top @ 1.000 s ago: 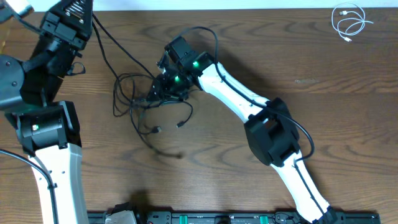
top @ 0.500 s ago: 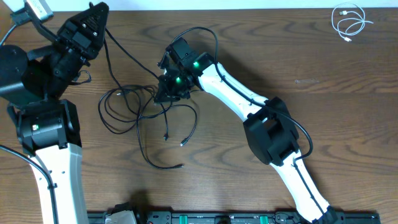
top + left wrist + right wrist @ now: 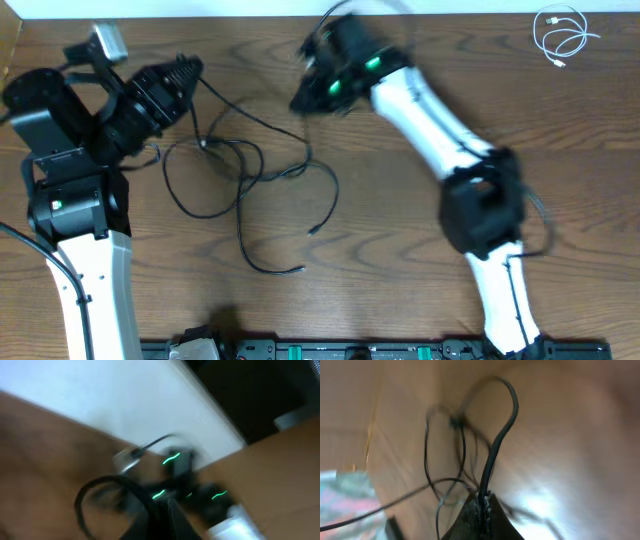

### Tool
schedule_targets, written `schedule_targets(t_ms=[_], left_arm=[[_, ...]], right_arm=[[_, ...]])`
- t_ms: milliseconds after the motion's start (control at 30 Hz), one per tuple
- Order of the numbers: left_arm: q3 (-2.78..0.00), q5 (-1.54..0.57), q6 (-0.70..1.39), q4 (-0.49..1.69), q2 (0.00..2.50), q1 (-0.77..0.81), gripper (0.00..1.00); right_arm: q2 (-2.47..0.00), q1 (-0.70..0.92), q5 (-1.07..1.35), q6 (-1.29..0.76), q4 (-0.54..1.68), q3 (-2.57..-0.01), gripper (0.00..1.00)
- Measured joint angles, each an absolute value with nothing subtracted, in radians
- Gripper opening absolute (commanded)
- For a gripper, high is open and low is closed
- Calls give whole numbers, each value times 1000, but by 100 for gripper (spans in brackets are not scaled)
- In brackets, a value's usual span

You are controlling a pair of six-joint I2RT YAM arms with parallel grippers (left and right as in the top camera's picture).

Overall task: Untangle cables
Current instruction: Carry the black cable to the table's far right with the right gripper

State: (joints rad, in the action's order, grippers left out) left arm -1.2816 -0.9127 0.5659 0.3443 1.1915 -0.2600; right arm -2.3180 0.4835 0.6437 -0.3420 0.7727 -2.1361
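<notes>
**A:** Where do the cables lie?

**B:** The black cables [image 3: 204,143] sprawl in loose loops across the left-centre of the worktop [image 3: 380,270], with two plug ends lying free toward the lower middle. The white cable [image 3: 558,36] sits coiled in the upper right corner, well apart.

**A:** And the pincers?

**B:** The right pincer [image 3: 483,501] is clenched on a black strand, which rises straight out of its closed tips in the wrist view. From overhead it is a blur at top centre. The left pincer [image 3: 192,72], upper left, looks clenched on another black strand. Its wrist view is blurred, but the fingers meet at a point.

**A:** What stands in the way?

**B:** The right arm [image 3: 425,120] slants from lower right to top centre, walling the tangle off from the right half. The left arm [image 3: 95,280] fills the left edge, and a dark rail [image 3: 330,350] lines the bottom edge.

**A:** Room to move?

**B:** There is open wood below the tangle and a wide stretch right of the arm. The top edge lies close behind the right pincer.
</notes>
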Motion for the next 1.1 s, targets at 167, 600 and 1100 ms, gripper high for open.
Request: schedule_targets(t_ms=[167,600,1100], left_arm=[[-1282,-915,363,522,1192,-260,7],[-1282,-454,114,764,1195,-259,7],[-1282,216,217,706,1309,-263,7]], right_arm=[[-2125,360,533,-318,778,-2136,1],[-1995,157,162,-301,922,-2142,1],[-1864,-52,95,-262,894,-2156,1]])
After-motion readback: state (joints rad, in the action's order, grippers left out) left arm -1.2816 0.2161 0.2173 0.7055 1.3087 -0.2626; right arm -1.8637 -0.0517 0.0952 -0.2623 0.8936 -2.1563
